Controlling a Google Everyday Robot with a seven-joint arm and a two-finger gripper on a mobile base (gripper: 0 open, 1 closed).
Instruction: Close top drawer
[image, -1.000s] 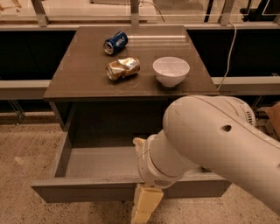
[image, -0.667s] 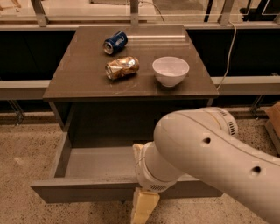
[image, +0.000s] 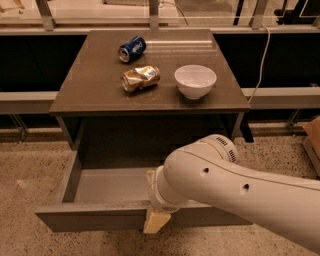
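The top drawer (image: 95, 218) is pulled far out of the grey-brown cabinet. Its flat front panel faces me low in the camera view, and its lighter grey box (image: 107, 184) holds nothing that I can see. My gripper (image: 154, 220) is at the middle of the front panel's upper edge, with its cream tip hanging down over the panel's outer face. My large white arm (image: 235, 192) reaches in from the right and hides the right half of the drawer.
On the cabinet's tabletop (image: 85, 85) lie a blue can (image: 132, 48), a crushed golden can (image: 140, 78) and a white bowl (image: 195, 80). A cable (image: 260, 65) hangs at the right. A cardboard box (image: 313, 135) is at the right edge. A low ledge runs behind the cabinet.
My arm has swung lower and stretched out to the right. The gripper has shifted slightly left and down at the front panel. The drawer is as far out as before.
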